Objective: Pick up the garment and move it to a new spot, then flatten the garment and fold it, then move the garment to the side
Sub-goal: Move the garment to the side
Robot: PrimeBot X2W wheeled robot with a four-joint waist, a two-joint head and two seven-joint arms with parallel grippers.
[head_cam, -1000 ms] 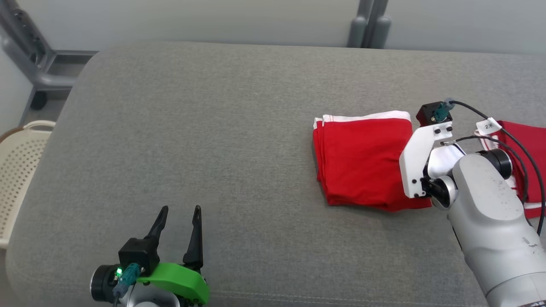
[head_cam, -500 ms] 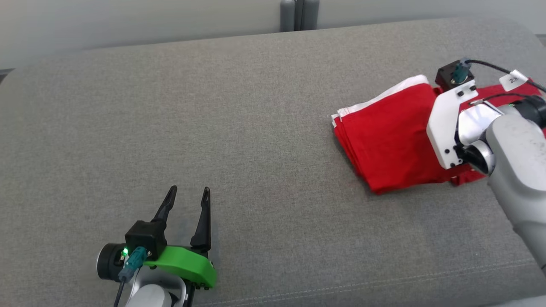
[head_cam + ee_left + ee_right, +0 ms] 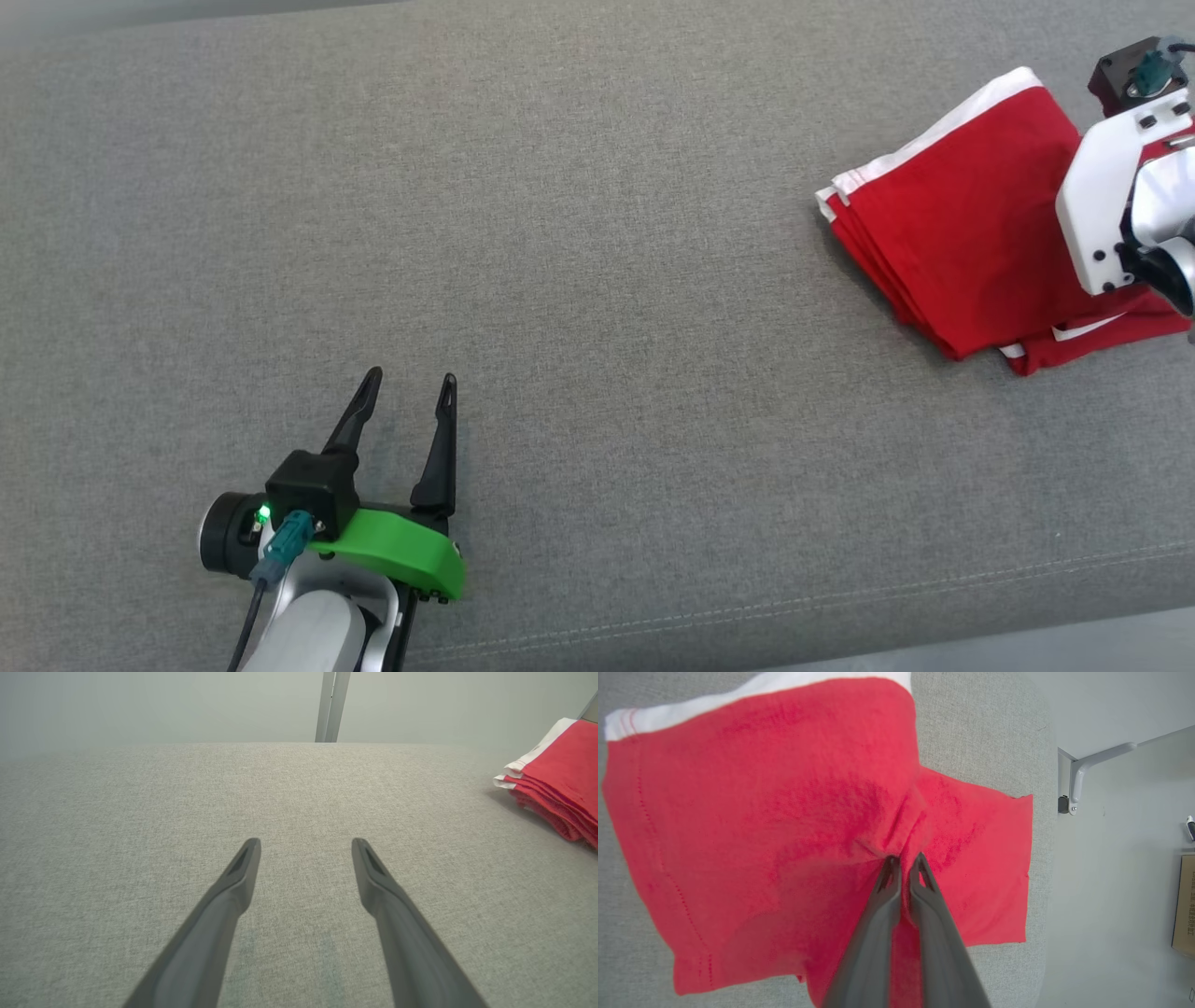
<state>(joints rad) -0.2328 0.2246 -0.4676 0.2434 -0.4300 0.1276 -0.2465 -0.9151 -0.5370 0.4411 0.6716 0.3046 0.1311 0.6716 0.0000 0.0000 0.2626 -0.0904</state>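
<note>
Pinching a ridge of red cloth, the right gripper (image 3: 903, 863) has its two dark fingers (image 3: 878, 914) clamped nearly together, and short creases fan out from the tips toward twelve o'clock in the right wrist view. That suggests the hold has gathered more than the top layer. The garment (image 3: 761, 812) is a folded red stack with a white band along one edge. It lies on the grey padded surface (image 3: 597, 233) at about two o'clock in the head view, close to the surface's rounded end, with a second folded garment poking out from under it toward five o'clock. I judge the grip sits near the right-hand edge of the stack, yet the whole bundle travels as one. With the folding apparently done, what remains is carrying it to the side. A pinch this narrow could let the lower layers slip and spoil the fold. Over at seven o'clock in the head view, the left gripper (image 3: 409, 378) hovers low above bare cloth with its fingers spread wide and nothing between them. It is well apart from the garment, probably parked there because one hand is enough and it stays out of the path.
</note>
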